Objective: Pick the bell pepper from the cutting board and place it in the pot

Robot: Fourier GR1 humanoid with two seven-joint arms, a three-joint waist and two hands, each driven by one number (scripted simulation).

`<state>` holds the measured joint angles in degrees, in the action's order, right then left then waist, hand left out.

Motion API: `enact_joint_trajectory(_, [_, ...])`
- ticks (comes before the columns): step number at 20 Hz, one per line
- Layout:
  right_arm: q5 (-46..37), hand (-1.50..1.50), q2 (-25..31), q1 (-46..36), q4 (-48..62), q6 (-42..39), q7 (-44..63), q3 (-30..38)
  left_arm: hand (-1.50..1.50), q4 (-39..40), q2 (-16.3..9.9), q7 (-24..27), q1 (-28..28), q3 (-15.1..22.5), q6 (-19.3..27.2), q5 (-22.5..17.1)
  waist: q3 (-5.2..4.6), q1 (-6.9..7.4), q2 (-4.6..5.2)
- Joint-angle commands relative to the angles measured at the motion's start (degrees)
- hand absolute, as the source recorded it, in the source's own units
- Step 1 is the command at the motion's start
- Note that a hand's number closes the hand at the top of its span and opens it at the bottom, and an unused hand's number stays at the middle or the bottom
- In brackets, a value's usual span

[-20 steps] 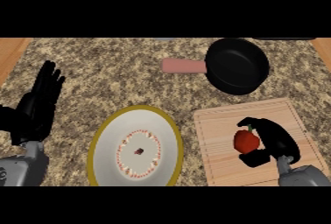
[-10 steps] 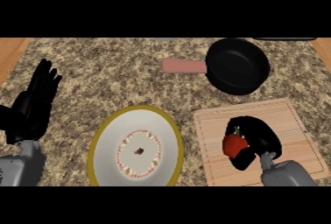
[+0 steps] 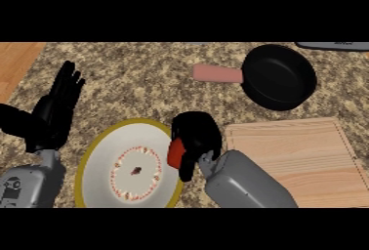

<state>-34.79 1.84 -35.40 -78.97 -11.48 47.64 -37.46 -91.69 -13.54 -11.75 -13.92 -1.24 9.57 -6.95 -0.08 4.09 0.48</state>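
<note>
A red bell pepper (image 3: 174,152) shows partly under my right hand (image 3: 196,136), whose fingers are curled round it. Hand and pepper hang over the counter between the plate and the wooden cutting board (image 3: 302,158), at the plate's right rim. The board lies bare at the lower right. The black pot (image 3: 278,77) with a pink handle (image 3: 216,73) sits at the upper right of the counter, well apart from the hand. My left hand (image 3: 54,110) rests open at the left edge, fingers up.
A white plate (image 3: 108,161) with a yellow rim and a small dark spot at its centre lies at the lower middle. Speckled stone counter (image 3: 144,73) lies between the plate and the pot. A wooden strip borders the counter's far left.
My right hand closed on the pepper, lifted it off the cutting board and carried it left toward the plate's rim. The left hand stayed still.
</note>
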Motion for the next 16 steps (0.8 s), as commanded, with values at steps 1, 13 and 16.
enact_joint_trajectory(1, [6.62, 1.5, -1.75, -11.71, 5.0, 7.83, 6.35, -6.6, 0.0, 0.23, 0.64, -1.65, -1.65, 0.62, 0.62, 0.56, 0.05, -0.31, -0.1])
enact_joint_trajectory(13, [-15.95, 1.5, -1.82, -27.49, 1.21, 27.37, 20.75, 1.83, 0.0, 0.44, -2.33, -0.32, 1.58, -3.54, -0.69, -0.66, 0.01, -3.46, -1.03])
enact_joint_trajectory(16, [-19.51, 1.5, -1.57, -27.31, 1.85, 27.59, 20.34, 6.35, 0.0, -0.49, -1.16, -2.4, 0.19, -2.56, 0.63, -0.1, 0.08, -4.13, -0.8])
